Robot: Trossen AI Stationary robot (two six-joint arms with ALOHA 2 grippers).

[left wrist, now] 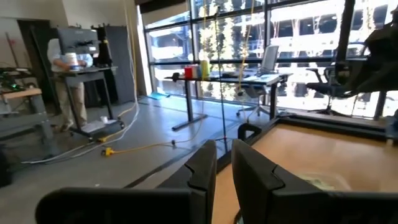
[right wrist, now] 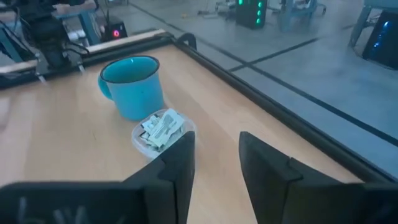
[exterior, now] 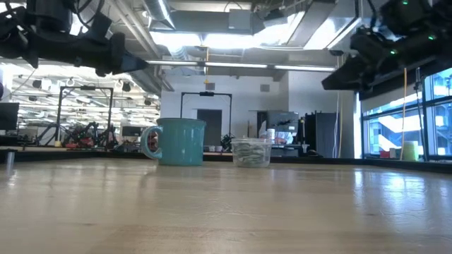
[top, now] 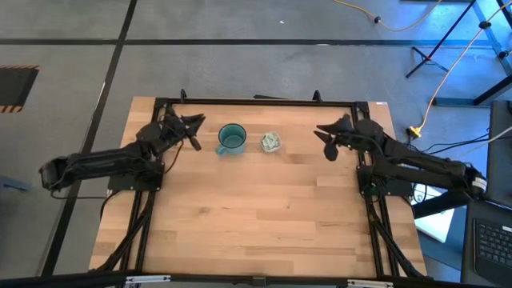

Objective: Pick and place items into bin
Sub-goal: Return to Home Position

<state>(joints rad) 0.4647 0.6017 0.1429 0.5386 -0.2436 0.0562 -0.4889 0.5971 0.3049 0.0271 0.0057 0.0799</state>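
Observation:
The teal mug [top: 231, 139] [exterior: 176, 141] [right wrist: 132, 86] stands upright on the far middle of the table. Just right of it stands the bin, a small clear cup [top: 271, 142] [exterior: 251, 152] [right wrist: 163, 134], and pale green and silver packets [right wrist: 161, 127] are piled inside it. I see no packets lying loose on the wood. My left gripper [top: 200, 133] [left wrist: 224, 158] hovers nearly shut, left of the mug and above the table. My right gripper [top: 322, 142] [right wrist: 216, 146] hovers open, right of the cup and pointing toward it. Neither touches anything.
A black frame [top: 256, 102] runs along the table's far edge and sides. Bare wood [top: 256, 216] fills the near half of the table. In the left wrist view a person [left wrist: 68, 62] stands at a cart in the room beyond the table.

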